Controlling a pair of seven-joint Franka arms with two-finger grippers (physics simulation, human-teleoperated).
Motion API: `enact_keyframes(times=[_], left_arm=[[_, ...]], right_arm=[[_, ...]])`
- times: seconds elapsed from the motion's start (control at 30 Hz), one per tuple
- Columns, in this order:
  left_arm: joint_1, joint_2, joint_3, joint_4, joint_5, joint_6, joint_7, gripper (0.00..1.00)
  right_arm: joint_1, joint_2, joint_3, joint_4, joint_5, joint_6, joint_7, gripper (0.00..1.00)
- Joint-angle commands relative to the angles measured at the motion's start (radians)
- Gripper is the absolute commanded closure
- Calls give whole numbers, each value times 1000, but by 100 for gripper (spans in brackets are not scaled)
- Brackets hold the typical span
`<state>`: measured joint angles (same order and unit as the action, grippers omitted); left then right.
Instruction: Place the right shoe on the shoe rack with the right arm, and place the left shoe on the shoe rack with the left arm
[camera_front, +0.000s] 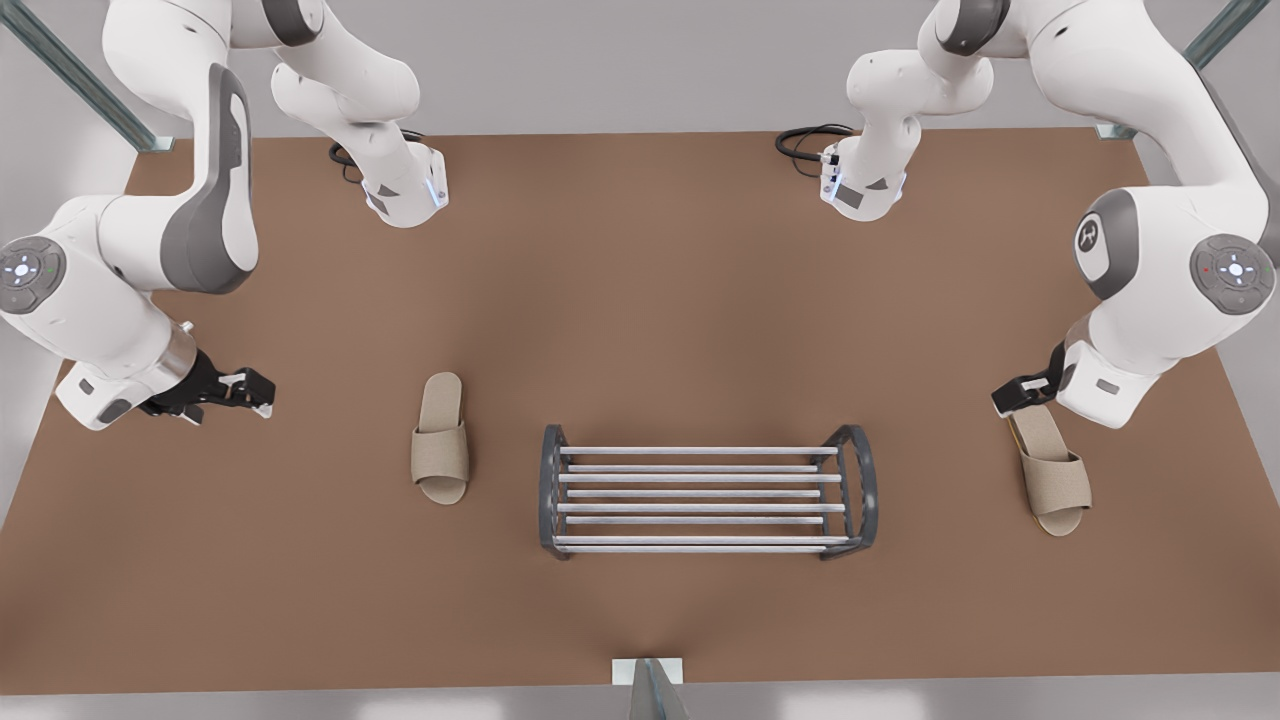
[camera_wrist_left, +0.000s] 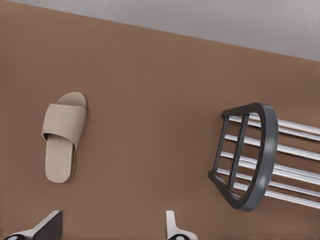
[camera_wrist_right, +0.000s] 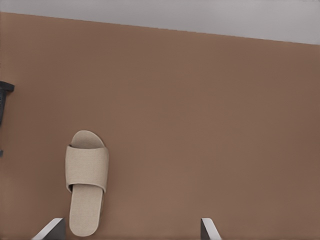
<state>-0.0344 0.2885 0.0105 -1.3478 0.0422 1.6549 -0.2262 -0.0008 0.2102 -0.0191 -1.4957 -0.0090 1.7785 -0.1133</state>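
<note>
Brown desk (camera_front: 640, 300) underneath everything, with the rack (camera_front: 700, 495) standing mid-desk toward the near edge, bars running across the front view and carrying nothing yet. Left gripper (camera_front: 245, 395) high over the desk at the front view's left, pointing toward the rack, fingers (camera_wrist_left: 50, 225) spread wide and holding nothing. Right gripper (camera_front: 1015, 395) at the front view's right, hanging high above the desk and off to the side of the right shoe (camera_front: 1052, 470), fingers (camera_wrist_right: 52, 229) likewise wide and empty. Left shoe (camera_front: 440, 440) flat on the desk between the left gripper and the rack, just beside the rack's end frame and well apart from the fingers. Both shoes lying sole down, long axes roughly square to the bars, toes toward the near edge, the right one skewed a little. Judged from this: right side not yet near a grasp, needing a shift over the shoe and a long way down to the heel or strap; left side needing a sideways reach toward the rack first, then fingers turned to close across the shoe's width, not along its length.
</note>
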Motion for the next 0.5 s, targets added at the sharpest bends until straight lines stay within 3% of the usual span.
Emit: enact_keyframes(times=[0.0, 0.03, 0.07, 0.13, 0.2, 0.3, 0.33, 0.4, 0.47], left_arm=[[-1, 0, 0, -1, 4, 16, 234, 0], [-1, -3, 3, -7, 4, 31, 232, 0], [-2, -60, 43, -121, -8, 146, 188, 0], [-2, -204, 94, -410, -191, 434, -105, 0], [-4, -284, 180, -693, -462, 786, -171, 0], [-2, -272, 235, -861, -749, 1104, -159, 0], [-2, -262, 235, -883, -820, 1152, -154, 0], [-2, -262, 250, -923, -973, 1240, -30, 0], [-2, -250, 264, -923, -1284, 1246, 280, 0]], right_arm=[[-7, 0, 1, 0, 4, 1, -11, 0], [-7, 0, -1, -5, 4, 4, -22, 0], [-7, -8, 8, -24, -8, 24, -22, 0], [-53, -22, 152, -70, -95, 76, -14, 0], [-64, -83, 249, -268, -291, 258, -12, 0], [-62, -97, 291, -488, -640, 568, -2, 0], [-56, -97, 311, -520, -681, 576, 41, 0], [-53, -97, 361, -663, -1175, 650, 523, 0], [-53, -95, 373, -778, -1629, 694, 819, 0]])
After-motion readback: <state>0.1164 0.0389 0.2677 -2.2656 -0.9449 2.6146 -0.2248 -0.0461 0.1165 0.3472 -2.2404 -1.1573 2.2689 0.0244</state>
